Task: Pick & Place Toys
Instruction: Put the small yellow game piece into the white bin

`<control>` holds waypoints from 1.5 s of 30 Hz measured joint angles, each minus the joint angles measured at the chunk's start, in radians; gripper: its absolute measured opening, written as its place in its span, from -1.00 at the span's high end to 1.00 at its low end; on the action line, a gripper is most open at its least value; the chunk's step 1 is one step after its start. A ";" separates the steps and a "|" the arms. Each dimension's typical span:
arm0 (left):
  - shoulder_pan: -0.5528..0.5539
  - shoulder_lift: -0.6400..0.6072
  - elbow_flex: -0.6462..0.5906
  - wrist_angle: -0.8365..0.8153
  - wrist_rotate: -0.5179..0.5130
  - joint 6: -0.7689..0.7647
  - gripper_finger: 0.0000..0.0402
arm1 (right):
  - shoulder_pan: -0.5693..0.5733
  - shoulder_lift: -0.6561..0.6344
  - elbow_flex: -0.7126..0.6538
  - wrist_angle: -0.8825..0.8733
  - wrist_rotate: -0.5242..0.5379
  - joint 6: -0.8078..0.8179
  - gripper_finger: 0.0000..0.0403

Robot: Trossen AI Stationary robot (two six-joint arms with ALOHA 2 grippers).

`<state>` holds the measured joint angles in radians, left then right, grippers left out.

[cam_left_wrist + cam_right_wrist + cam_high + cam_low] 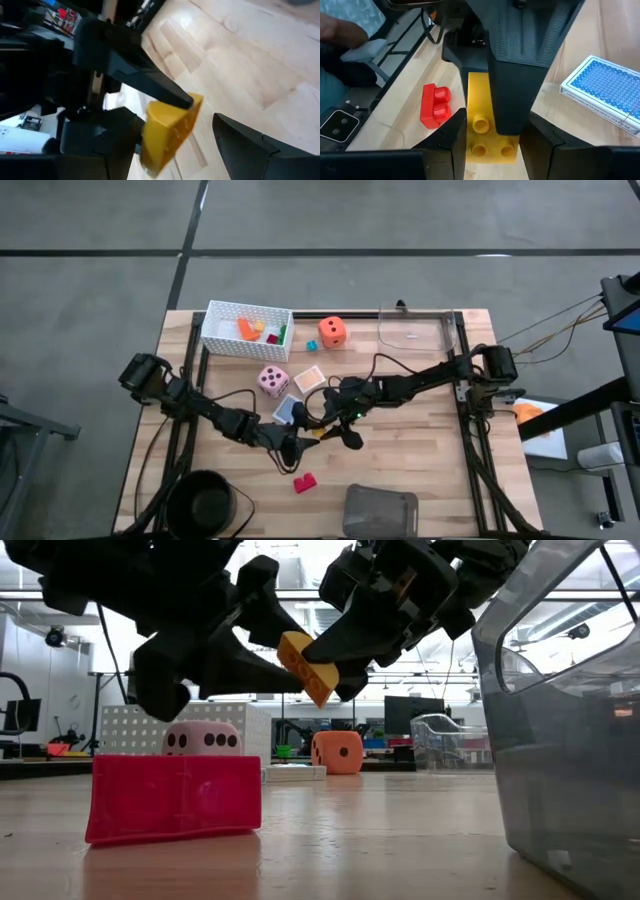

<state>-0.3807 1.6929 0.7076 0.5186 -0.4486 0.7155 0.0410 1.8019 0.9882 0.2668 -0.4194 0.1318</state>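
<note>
Grey concrete floor (90,290) with dark seams, bright ceiling lights (300,602), possibly desks with monitors (408,710) behind

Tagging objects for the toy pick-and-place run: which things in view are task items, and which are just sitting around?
Task items:
- yellow brick, held above the table by the right gripper; left gripper open beside it
- red brick
- pink die, orange die
- blue card, peach card
- small bricks in the white basket

Lying about:
- white basket
- grey tray
</note>
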 joint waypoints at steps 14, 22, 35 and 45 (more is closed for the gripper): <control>0.000 0.007 0.021 0.005 0.008 0.029 0.46 | 0.001 0.000 -0.001 -0.018 -0.008 -0.004 0.34; 0.000 0.007 0.023 0.002 0.006 0.033 0.62 | 0.004 0.000 -0.001 -0.020 -0.012 -0.004 0.34; 0.001 0.006 0.025 -0.044 -0.055 -0.008 0.66 | 0.003 0.000 -0.001 -0.012 0.003 -0.013 -0.19; 0.001 0.006 0.023 -0.117 -0.081 -0.054 0.66 | 0.008 -0.074 -0.039 0.015 0.032 -0.047 -0.73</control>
<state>-0.3798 1.6989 0.7307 0.4021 -0.5293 0.6612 0.0493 1.7280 0.9490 0.2817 -0.3874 0.0845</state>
